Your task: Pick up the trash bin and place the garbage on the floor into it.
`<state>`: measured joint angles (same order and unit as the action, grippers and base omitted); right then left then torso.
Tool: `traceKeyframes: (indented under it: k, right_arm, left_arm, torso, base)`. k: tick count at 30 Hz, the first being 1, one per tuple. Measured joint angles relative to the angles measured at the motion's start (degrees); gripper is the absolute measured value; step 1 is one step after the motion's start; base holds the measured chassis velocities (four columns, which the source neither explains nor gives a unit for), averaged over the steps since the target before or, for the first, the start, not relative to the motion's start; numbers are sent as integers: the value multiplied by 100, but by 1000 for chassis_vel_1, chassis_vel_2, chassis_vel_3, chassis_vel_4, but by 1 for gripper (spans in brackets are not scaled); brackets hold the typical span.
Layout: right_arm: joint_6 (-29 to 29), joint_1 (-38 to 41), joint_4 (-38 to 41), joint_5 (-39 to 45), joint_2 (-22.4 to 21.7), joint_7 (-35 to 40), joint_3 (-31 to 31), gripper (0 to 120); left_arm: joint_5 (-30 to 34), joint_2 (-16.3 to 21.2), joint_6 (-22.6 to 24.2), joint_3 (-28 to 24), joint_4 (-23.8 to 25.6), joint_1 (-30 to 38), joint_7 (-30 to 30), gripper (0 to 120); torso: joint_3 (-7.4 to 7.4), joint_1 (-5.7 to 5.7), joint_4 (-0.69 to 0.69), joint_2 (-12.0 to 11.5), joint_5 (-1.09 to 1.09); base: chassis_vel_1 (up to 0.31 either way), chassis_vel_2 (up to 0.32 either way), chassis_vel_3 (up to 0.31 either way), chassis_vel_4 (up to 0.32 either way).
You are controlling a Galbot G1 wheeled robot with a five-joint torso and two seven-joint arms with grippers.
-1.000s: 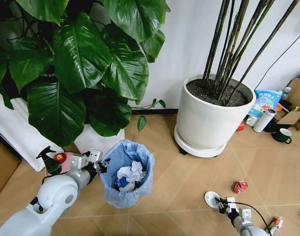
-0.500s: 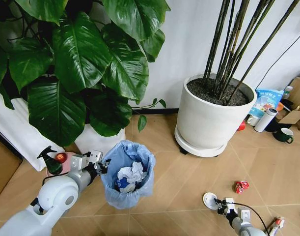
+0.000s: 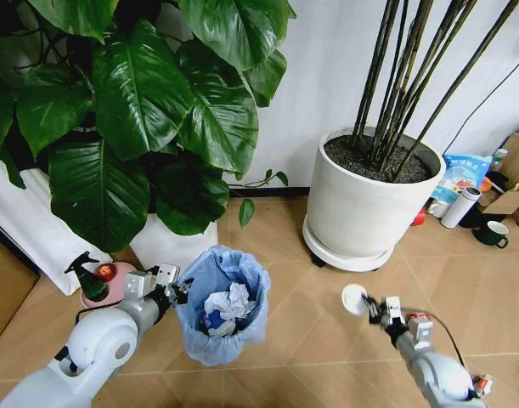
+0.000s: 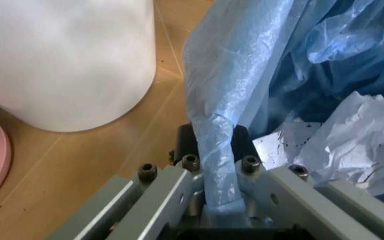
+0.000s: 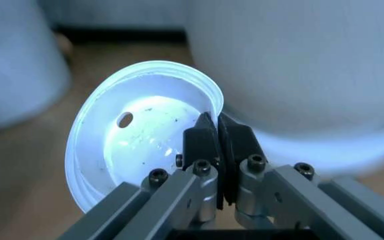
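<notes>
Holding item: white disc (image 3: 354, 299), pinched by its rim in the right gripper (image 3: 371, 307), jaws closed tight on the edge, as the right wrist view shows (image 5: 215, 132). Disc is lifted clear of the floor (image 3: 310, 340).

Key relation: bin (image 3: 222, 306) lies to the robot's left of the disc, well apart, with bare boards between. Bin mouth faces up, and the disc hangs at about rim height or a little above, as far as can be judged. The right arm is the one carrying; a leftward carry across the gap looks to be what the drop calls for.

Left gripper (image 3: 176, 291): clamped on the bin's left rim. In the left wrist view the jaws are closed on a fold of blue bag (image 4: 219, 165) and the rim under it. Whether the bin stands on the floor or hangs just off it cannot be told.

Bin: small, round, lined with a crinkly light-blue bag folded over the rim. Contents: crumpled white paper (image 3: 228, 302) and a blue-white scrap beneath it.

Disc: shallow, round, lid-like, raised lip, one small hole off centre (image 5: 125, 119), some dark specks inside. Rigid enough, by its look, to hold shape in an edge grip.

Remaining litter: red piece (image 3: 419, 318), just beside the right arm, partly hidden.

Surroundings: white pot (image 3: 369, 204) behind the disc, near.
</notes>
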<state>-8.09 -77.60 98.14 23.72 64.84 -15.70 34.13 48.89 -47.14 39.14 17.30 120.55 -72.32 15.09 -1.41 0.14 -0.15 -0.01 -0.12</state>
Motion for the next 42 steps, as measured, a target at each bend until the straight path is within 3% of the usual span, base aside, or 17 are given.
traceKeyframes:
  k: [5, 14, 21, 27, 35, 39, 42]
  right_arm:
    - [-269, 282, 973, 460, -516, 275, -486, 0]
    - [-509, 1140, 1761, 1064, -1186, 478, -1352, 0]
    - [-729, 2010, 2178, 1617, -1560, 480, -2768, 0]
    - [-784, 2554, 2037, 1679, -1462, 491, -3726, 0]
    - [-810, 2833, 1678, 1506, -1300, 552, -4491, 0]
    - [-840, 2850, 1585, 1358, -1275, 647, -4640, 0]
    - [-871, 2856, 1562, 1323, -1240, 733, -4673, 7]
  left_arm:
    - [-1, 8, 1, -25, -33, 18, 0, 0]
    - [20, 4, 71, -102, -154, 154, -18, 0]
    - [105, 24, 243, -214, -272, 320, -10, 0]
    - [177, 41, 273, -251, -303, 403, -13, 0]
    - [186, 35, 276, -271, -321, 422, -21, 0]
    - [186, 25, 277, -271, -323, 424, -26, 0]
    - [186, 17, 276, -271, -322, 423, -28, 0]
  torso:
    - [1, 0, 1, 1, 0]
    - [0, -1, 1, 1, 2]
    - [0, -1, 0, 1, 0]
    - [0, -1, 1, 1, 2]
    - [0, 0, 1, 1, 1]
    - [0, 0, 0, 1, 1]
    - [0, 0, 0, 1, 1]
  base:
    - [0, 0, 0, 0]
    - [0, 0, 0, 0]
    - [0, 0, 0, 0]
    - [0, 0, 0, 0]
    - [0, 0, 0, 0]
    - [0, 0, 0, 0]
    - [0, 0, 0, 0]
